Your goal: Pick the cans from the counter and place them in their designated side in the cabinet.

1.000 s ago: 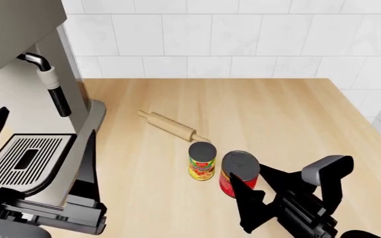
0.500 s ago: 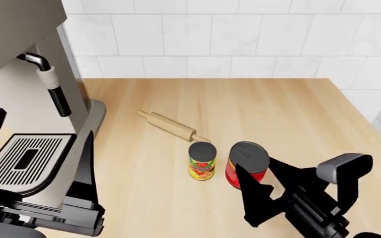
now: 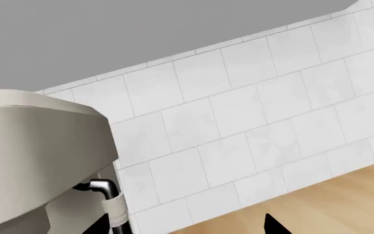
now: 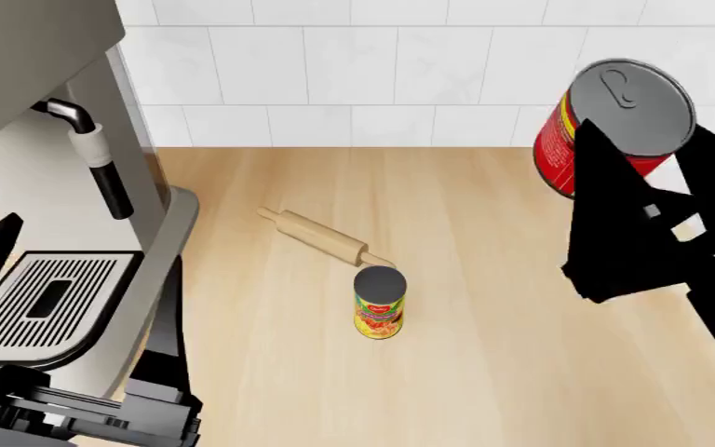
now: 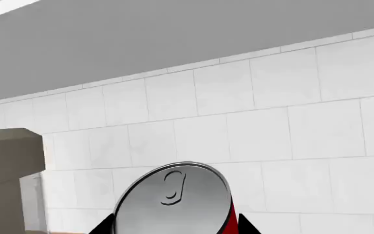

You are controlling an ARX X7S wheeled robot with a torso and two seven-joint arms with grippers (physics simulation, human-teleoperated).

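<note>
Two cans were in play. The red-labelled can point(image 4: 606, 121) was clamped between the black fingers of the right gripper point(image 4: 655, 200) and held high off the counter point(image 4: 494, 223), near the counter's right edge and in front of the white tiled wall point(image 4: 370, 84). In the right wrist view its grey pull-tab lid filled the lower middle (the can point(image 5: 177, 202) tilted slightly, a strip of red label showing at one side), with the gripper's finger tips point(image 5: 102, 228) just visible either side.

The fruit-labelled can point(image 4: 380, 304) stood upright on the counter, roughly mid-width and toward the front edge. Just behind it lay the wooden rolling pin point(image 4: 323, 237), angled, its near handle close to the can's top.

An espresso machine point(image 4: 47, 186) occupied the counter's left edge. Of the left gripper point(image 3: 274, 226) both dark fingers showed, spread wide apart, so I could tell it was open.
</note>
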